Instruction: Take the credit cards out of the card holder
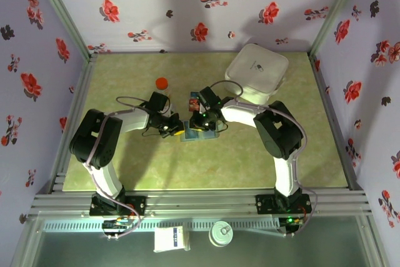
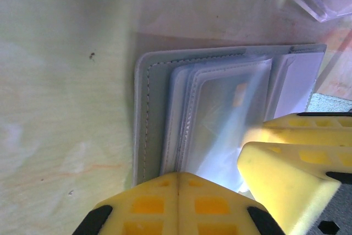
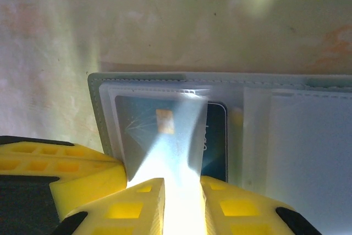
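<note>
Tabletop (image 1: 156, 167): pale green, carrying everything named below.
Left pincer (image 2: 177, 191): sitting fully closed, pads pressed together with nothing between them, its tips lying over the left end of the card holder (image 2: 144, 114).
Right pincer (image 3: 182, 191): coming in from the right, jaws standing a little apart with a clear sleeve (image 3: 159, 152) running up between them. Whether they are squeezing it cannot be told.
Card holder: lying open and flat at the middle of the tabletop, between the two pincers, plastic sleeves facing up.
Blue card (image 3: 215, 136): sitting inside the sleeve, just beyond the right pincer's pads.
Clear box (image 1: 194, 100): lying just beyond the holder, something red showing inside.
Orange cap (image 1: 162, 83): sitting farther back on the left, well apart from the holder.
White case (image 1: 256, 72): resting at the far right.
</note>
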Controlling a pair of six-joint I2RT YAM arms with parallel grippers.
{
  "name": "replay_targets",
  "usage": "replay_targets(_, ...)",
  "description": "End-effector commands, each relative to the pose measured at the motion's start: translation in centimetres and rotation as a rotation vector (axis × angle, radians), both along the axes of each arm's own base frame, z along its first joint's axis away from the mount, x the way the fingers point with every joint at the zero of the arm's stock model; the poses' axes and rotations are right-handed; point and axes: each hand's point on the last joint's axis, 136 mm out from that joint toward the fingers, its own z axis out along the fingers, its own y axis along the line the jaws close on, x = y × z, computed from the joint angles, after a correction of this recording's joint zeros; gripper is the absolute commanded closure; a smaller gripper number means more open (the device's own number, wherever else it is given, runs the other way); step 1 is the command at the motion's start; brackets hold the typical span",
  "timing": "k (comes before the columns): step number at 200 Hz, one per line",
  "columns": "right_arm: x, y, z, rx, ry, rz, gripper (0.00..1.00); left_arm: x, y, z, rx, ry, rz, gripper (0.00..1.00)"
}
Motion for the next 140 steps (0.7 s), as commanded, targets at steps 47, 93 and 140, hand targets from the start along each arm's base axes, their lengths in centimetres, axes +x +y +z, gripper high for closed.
replay_targets(47, -0.3, -2.3, -0.3, -0.119, -0.028, -0.006, 0.77, -0.6, 1.3, -1.4, 0.073, 0.024, -0.008, 0.99)
replay_targets(93, -0.1, -1.7, 1.1, -0.070, -0.051, -0.002, 0.77, -0.4, 2.0, -1.3, 0.123, 0.012, -0.022, 1.00)
replay_targets(140, -0.2, -2.1, 1.8, -0.076, -0.064, -0.006, 0.77, 0.0, 2.4, -1.0, 0.145, -0.006, -0.034, 1.00)
